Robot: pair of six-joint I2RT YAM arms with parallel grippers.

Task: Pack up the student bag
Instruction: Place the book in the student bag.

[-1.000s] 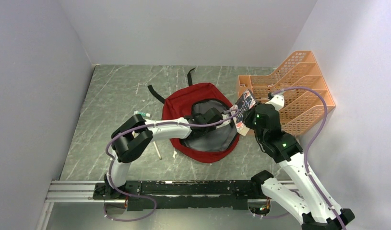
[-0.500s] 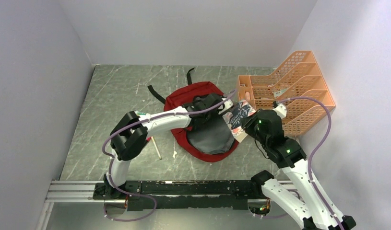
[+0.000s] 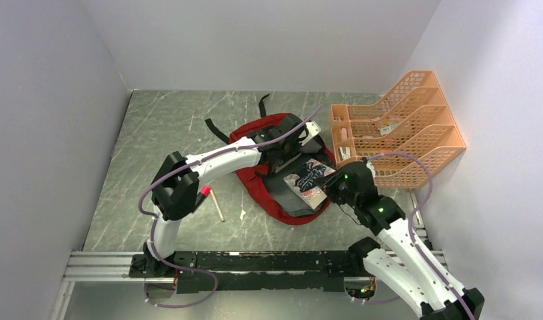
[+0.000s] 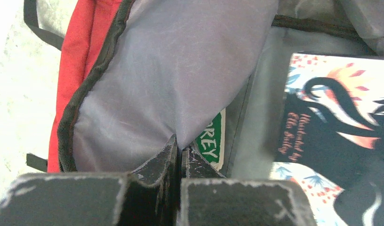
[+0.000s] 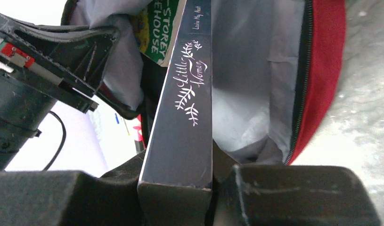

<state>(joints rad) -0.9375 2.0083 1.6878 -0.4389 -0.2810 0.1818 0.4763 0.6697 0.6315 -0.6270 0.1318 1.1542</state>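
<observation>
**Operator:** Report the state of the student bag.

**Technician:** The student bag [image 3: 292, 218] lies flat on the table with its mouth open and its grey lining exposed, directly ahead of both grippers. The left gripper [image 4: 179, 146] has its fingers pinched together on a fold of the lining and holds the opening up. A green book [image 4: 212, 141] lies inside, just beyond those fingertips.

**Operator:** And the right side?

**Technician:** The right gripper [image 5: 178, 188] is clamped on a dark book [image 5: 185, 94] by its spine end. The book's far end reaches past the zipper edge into the lining, beside the green book. It is not yet released.

**Operator:** Progress estimate?

**Technician:** Partial. One book appears packed and a second is mid-insertion. A pencil-like stick [image 3: 217, 205] and a small pink item [image 3: 205, 191] lie on the table, well behind the left gripper near that arm's elbow. The orange file organizer [image 3: 402, 127], to the right of the right gripper, holds small items too unclear to identify. These probably remain to be packed, and the bag is unzipped.
</observation>
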